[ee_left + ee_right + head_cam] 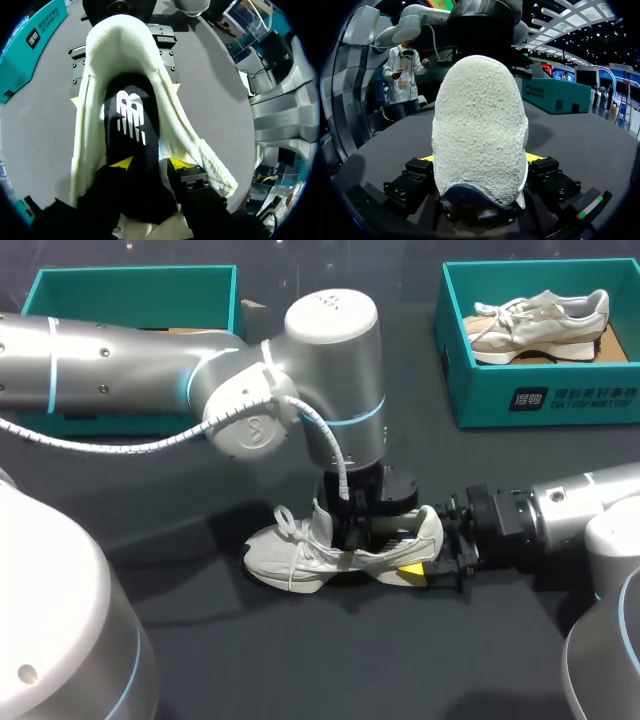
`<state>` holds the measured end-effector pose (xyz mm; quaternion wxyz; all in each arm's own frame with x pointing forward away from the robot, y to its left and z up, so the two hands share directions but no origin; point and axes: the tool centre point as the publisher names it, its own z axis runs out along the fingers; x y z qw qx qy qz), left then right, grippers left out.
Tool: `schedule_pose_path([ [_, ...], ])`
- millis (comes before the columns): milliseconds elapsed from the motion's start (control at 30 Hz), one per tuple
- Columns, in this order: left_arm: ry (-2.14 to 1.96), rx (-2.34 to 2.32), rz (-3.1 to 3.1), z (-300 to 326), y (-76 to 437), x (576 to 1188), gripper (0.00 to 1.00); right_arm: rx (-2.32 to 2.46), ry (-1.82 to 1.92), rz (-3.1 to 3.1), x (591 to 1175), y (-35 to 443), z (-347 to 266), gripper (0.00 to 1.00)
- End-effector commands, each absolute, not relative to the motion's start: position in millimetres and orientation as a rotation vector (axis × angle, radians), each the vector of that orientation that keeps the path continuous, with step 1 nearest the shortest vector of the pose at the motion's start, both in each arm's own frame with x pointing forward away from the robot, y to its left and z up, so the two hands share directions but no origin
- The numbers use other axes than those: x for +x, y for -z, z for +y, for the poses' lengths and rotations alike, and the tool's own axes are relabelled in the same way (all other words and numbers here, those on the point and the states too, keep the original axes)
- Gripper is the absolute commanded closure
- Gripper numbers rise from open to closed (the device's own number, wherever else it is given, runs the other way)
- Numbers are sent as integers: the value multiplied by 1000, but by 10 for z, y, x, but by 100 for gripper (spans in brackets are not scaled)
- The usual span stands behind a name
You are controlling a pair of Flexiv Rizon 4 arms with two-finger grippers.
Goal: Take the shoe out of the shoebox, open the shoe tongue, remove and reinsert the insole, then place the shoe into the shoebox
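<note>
At the middle of the desk (300,670) the white sneaker (300,552) sits on its sole, toe toward the left side, and the right claw (480,157) has the heel clamped between both yellow tips. From above, the left claw (152,163) is down in the shoe's mouth, pinching the black insole (131,120) from either side. At the far edge there's a teal shoebox (130,285) on the left and a second shoebox (560,400) on the right with another sneaker (540,325) lying in it
</note>
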<state>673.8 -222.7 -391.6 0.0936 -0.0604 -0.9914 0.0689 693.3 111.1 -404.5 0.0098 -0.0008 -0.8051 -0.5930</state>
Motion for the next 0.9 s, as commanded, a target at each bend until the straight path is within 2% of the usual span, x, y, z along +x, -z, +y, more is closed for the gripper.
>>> schedule_pose_path([
  [33, -176, -177, -2980, -2254, 4035, 6677, 56, -6, 1846, -2517, 6925, 4047, 1116, 100],
  [233, -119, -200, -3050, -2278, 4158, 6728, 55, -6, 1846, -2517, 6925, 4047, 1116, 100],
  [367, -92, -180, -3102, -2276, 4204, 6795, 58, -6, 1846, -2517, 6925, 4047, 1116, 100],
  [500, -56, -136, -3144, -2263, 4231, 6892, 71, -6, 1846, -2517, 6925, 4047, 1116, 100],
  [600, -63, -111, -3152, -2245, 4219, 6948, 98, -6, 1846, -2517, 6925, 4047, 1116, 100],
  [900, -181, -109, -3121, -2201, 4089, 6960, 100, -6, 1846, -2517, 6925, 4047, 1116, 100],
])
